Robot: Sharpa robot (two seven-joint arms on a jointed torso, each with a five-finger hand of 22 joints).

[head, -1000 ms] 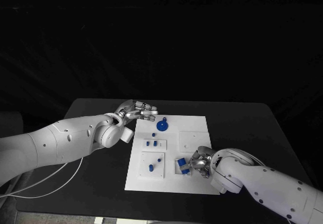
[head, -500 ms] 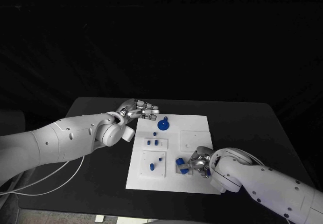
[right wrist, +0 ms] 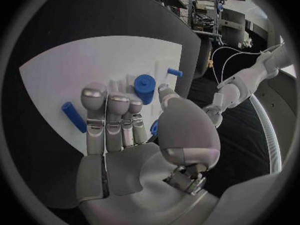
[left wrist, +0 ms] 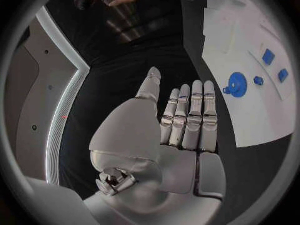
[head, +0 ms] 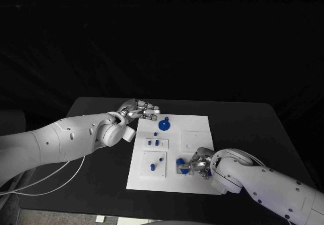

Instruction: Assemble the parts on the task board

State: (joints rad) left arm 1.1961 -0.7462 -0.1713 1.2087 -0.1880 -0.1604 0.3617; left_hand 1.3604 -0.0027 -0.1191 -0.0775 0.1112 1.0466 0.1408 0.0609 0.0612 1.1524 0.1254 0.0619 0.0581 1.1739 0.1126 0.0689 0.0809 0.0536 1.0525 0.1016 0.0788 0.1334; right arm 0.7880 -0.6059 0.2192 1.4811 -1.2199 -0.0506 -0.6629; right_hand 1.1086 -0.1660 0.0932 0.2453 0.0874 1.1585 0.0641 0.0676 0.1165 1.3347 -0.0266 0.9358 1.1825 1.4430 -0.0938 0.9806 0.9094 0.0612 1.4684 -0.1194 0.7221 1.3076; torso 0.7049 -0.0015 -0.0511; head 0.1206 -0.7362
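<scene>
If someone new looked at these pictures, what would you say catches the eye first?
First, the white task board in the middle of the black table, dotted with small blue parts, the largest a round blue piece near its far edge. Next, the two silver robot hands: the left robot hand sits at the board's far left corner with straight fingers holding nothing, and the right robot hand is over a blue cylinder at the near side.

This looks like a robotics lab or test cell. A matte black square table [head: 236, 126] stands against dark surroundings, carrying a flat white rectangular task board [head: 195, 129] with small blue plastic parts [head: 163, 125]. In the right wrist view, a metal equipment rack with gear [right wrist: 209, 7] stands behind the table, and loose white cables [right wrist: 228, 60] hang from the left robot arm.
</scene>
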